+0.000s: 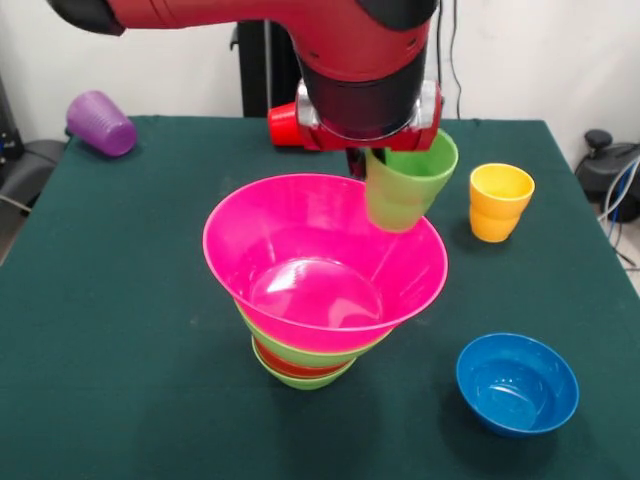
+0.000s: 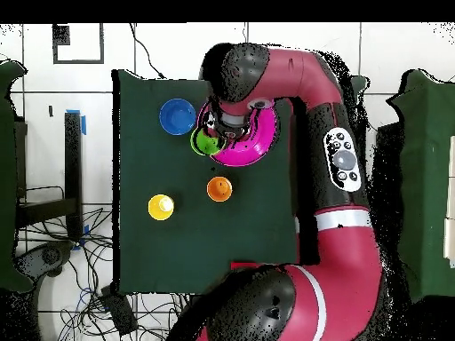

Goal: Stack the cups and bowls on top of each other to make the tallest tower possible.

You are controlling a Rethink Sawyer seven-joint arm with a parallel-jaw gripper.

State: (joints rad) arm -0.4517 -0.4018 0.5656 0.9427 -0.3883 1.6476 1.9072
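The tower (image 1: 322, 300) stands mid-table, its pink bowl (image 1: 300, 255) on top and empty. The gripper (image 1: 385, 160) pinches the light green cup (image 1: 408, 182) by its rim, tilted over the pink bowl's far edge. The blue bowl (image 1: 517, 383), empty, sits apart; the yellow cup (image 1: 499, 202) stands upright nearby.

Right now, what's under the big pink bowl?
Under the pink bowl sit nested bowls: a large green bowl, a red-orange bowl, then a small green bowl at the bottom. Only their rims show; the pink bowl covers their insides.
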